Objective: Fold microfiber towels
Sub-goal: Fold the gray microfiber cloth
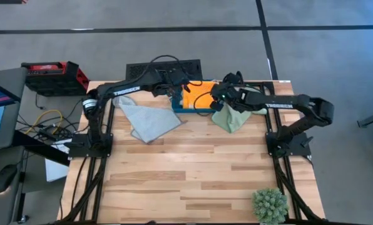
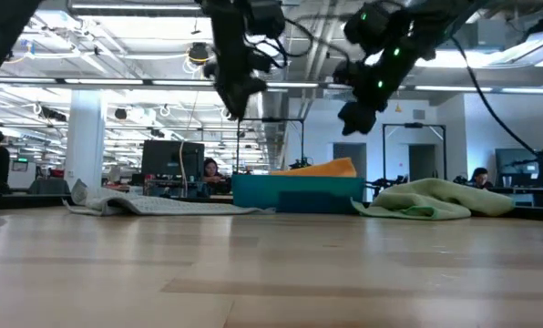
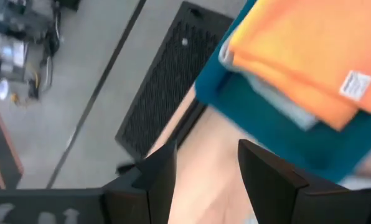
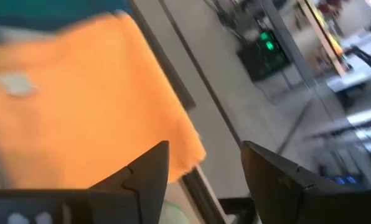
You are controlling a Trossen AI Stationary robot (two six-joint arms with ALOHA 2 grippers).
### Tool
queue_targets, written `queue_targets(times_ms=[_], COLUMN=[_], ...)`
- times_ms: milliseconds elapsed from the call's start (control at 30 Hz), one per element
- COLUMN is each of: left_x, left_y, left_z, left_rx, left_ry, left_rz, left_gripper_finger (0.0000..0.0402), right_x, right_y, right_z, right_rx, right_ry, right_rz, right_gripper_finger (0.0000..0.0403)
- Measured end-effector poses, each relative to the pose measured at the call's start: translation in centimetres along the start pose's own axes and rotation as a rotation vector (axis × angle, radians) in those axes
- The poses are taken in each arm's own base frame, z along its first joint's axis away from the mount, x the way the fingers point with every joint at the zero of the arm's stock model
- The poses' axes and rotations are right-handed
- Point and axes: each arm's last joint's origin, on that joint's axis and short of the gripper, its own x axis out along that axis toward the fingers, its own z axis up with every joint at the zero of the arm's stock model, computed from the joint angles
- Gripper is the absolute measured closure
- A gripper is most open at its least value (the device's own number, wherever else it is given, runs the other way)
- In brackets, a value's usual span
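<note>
A folded bright orange towel [image 1: 199, 95] lies in a dark teal box [image 1: 189, 110] at the table's far middle, on top of a pale blue-grey towel [image 3: 279, 102]. Another blue-grey towel [image 1: 148, 120] lies spread on the table left of the box. A light green towel [image 1: 230, 117] lies bunched to its right. My left gripper [image 1: 179, 90] hovers open and empty above the box's left end, as the left wrist view [image 3: 207, 168] shows. My right gripper [image 1: 219, 94] hovers open and empty above the box's right end, over the orange towel [image 4: 79, 112].
A spiky green plant ball [image 1: 271, 205] stands at the near right corner. A black grating [image 1: 164, 67] lies on the floor beyond the far edge. Bare wood [image 1: 193, 169] spans the middle and near part of the table.
</note>
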Motion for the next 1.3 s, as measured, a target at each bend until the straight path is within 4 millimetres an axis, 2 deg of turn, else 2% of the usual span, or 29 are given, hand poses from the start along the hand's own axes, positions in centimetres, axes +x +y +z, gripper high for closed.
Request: queue_targets(times_ms=[133, 267, 400, 567, 667, 867, 1033, 1300], left_x=[-2.4, -3.9, -5.1, -5.9, -5.1, -1.2, 0.7, 2.2], left_y=[0.2, -1.1, -3.6, -7.1, -8.9, -11.5, -12.8, -13.6], left_z=[-1.7, -3.6, -4.9, -7.5, -9.5, -13.5, -14.5, -15.5], left_rx=[-0.036, -0.012, 0.059, 0.090, 0.077, 0.045, 0.020, 0.039], left_ry=[0.080, 0.219, 0.261, 0.321, 0.402, 0.444, 0.382, 0.335], left_rz=[-0.030, -0.069, -0.065, -0.104, -0.107, -0.048, -0.104, -0.130], left_gripper_finger=[0.0236, 0.0236, 0.0236, 0.0236, 0.0236, 0.0236, 0.0236, 0.0236], right_x=[-2.8, -5.1, -6.6, -7.1, -7.2, -7.6, -7.9, -8.0], right_y=[0.7, 2.1, 3.8, 6.2, 7.4, 8.7, 8.8, 8.7], right_z=[0.8, 1.3, 1.4, 1.3, 1.2, 1.2, 1.3, 1.3], right_rx=[-0.017, -0.053, -0.149, -0.259, -0.275, -0.305, -0.262, -0.210], right_ry=[-0.093, -0.180, -0.243, -0.263, -0.254, -0.257, -0.257, -0.243], right_rz=[0.093, 0.228, 0.403, 0.556, 0.580, 0.605, 0.615, 0.621], right_gripper_finger=[0.0180, 0.0181, 0.0181, 0.0182, 0.0182, 0.0182, 0.0182, 0.0182])
